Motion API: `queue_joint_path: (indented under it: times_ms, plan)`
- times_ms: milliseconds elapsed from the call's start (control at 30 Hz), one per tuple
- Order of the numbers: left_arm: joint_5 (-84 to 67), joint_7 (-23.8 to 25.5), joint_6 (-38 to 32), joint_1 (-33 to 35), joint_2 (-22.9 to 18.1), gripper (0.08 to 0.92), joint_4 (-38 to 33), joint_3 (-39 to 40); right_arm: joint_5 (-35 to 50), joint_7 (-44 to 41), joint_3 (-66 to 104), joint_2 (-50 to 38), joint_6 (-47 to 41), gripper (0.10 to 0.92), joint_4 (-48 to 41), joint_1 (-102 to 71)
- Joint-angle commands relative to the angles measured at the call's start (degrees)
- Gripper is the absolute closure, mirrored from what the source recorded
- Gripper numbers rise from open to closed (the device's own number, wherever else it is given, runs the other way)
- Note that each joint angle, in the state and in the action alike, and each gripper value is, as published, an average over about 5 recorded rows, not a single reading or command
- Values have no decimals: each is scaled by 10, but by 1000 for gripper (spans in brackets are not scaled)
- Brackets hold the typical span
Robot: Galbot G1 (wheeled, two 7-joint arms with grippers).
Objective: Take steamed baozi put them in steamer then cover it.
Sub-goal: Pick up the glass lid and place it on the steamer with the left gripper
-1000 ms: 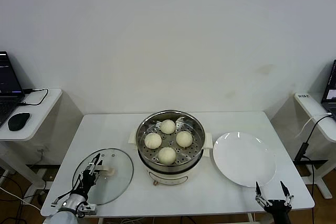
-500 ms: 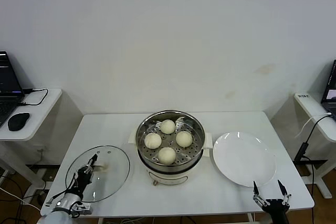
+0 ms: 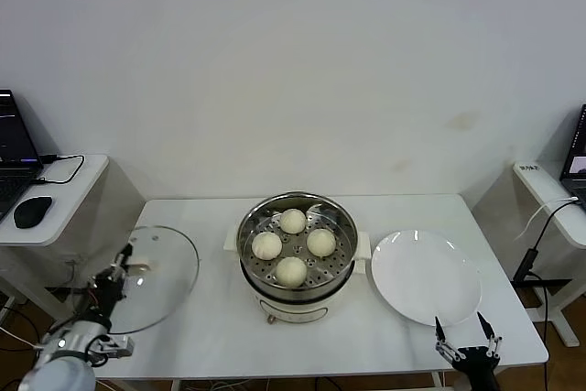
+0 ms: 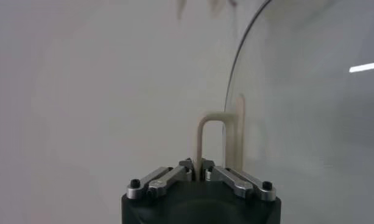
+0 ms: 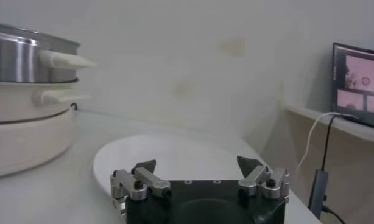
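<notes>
Baozi number four: one [image 3: 292, 221], a second [image 3: 266, 244], a third [image 3: 320, 242] and a fourth [image 3: 291, 270], all sitting on the perforated tray inside the one steamer [image 3: 297, 292] at the middle of the desk [image 3: 366, 336]. One cover [image 3: 156, 274] is in the left claw [image 3: 118, 267], held up and tilted over the desk's left edge, well to the left of the steamer. In the left wrist view the claw's fingers [image 4: 218, 175] are pinched narrowly on the cover's cream handle [image 4: 212, 141], with the glass disc standing just beyond it. The left arm reaches up from the lower left corner of the head view. One white plate [image 3: 426, 276] lies just ahead of the right claw [image 3: 465, 336], to the steamer's right. The right claw hangs low at the desk's near right edge, its fingers spread wide and holding nothing.
</notes>
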Motion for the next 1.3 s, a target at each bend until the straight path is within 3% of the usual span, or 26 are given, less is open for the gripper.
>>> queue_joint_path:
  times_ms: [33, 200, 367, 533, 800, 1033, 1300]
  plan:
    - [-128, 81, 152, 5, 60, 853, -182, 14, -9, 0, -14, -2, 1, 203, 18, -5]
    - [-172, 66, 197, -43, 96, 853, -215, 109, -26, 1, -23, 2, 2, 203, 17, 0]
    - [-140, 50, 209, -119, 98, 853, -191, 207, -42, 5, -32, 10, 5, 203, 10, 7]
    - [-100, 78, 247, -186, 58, 853, -155, 304, -69, 17, -34, 23, 5, 203, 9, 12]
    - [31, 176, 316, -277, -29, 853, -111, 409, -135, 47, -33, 37, 11, 203, -10, 15]
    - [106, 241, 350, -320, -68, 853, -90, 449, -154, 55, -37, 43, 13, 203, -24, 22]
    - [165, 275, 356, -336, -113, 853, -80, 477, -166, 57, -37, 45, 18, 203, -33, 24]
